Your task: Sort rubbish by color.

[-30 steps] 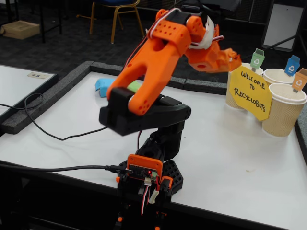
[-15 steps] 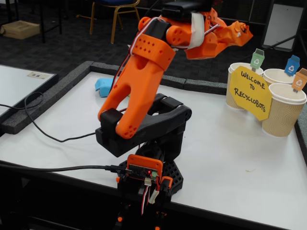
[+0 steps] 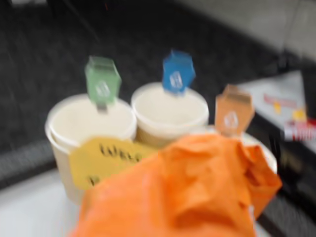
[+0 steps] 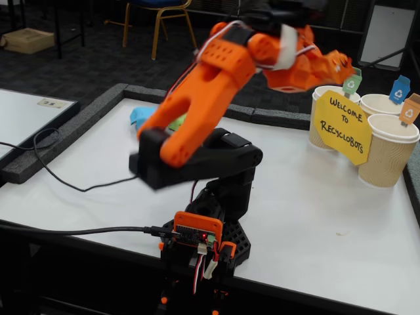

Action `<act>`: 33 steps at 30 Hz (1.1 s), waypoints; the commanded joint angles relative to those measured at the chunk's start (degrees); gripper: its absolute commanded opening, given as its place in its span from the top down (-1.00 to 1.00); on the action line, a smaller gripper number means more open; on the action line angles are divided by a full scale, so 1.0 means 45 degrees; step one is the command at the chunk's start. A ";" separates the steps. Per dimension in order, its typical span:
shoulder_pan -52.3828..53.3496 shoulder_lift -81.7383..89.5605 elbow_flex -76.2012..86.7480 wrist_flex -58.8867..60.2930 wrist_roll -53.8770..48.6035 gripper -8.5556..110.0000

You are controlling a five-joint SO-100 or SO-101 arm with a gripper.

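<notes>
Orange lump (image 3: pixel 192 192) fills blurry wrist view, fingers (image 4: pixel 338 65) seemingly clamped on it near cups (image 3: pixel 170 111). Light, soft, crushable; pinch across middle.

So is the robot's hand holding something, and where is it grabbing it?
Yes, the hand carries the orange lump. Where exactly it grips is hidden.

Three paper cups (image 3: pixel 170 111); three tags (image 3: pixel 177 71); three lumps (image 3: pixel 182 192) (one orange).
</notes>
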 commanded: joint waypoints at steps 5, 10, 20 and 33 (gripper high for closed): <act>0.0625 -0.4980 -0.4297 -0.1465 0.0195 0.85; 0.1055 -0.7871 -0.6797 -0.1543 0.0195 0.85; 0.2227 -1.2441 -1.0586 -0.1309 0.0195 0.85; 0.2500 -1.5273 -1.2617 -0.0508 0.0176 0.76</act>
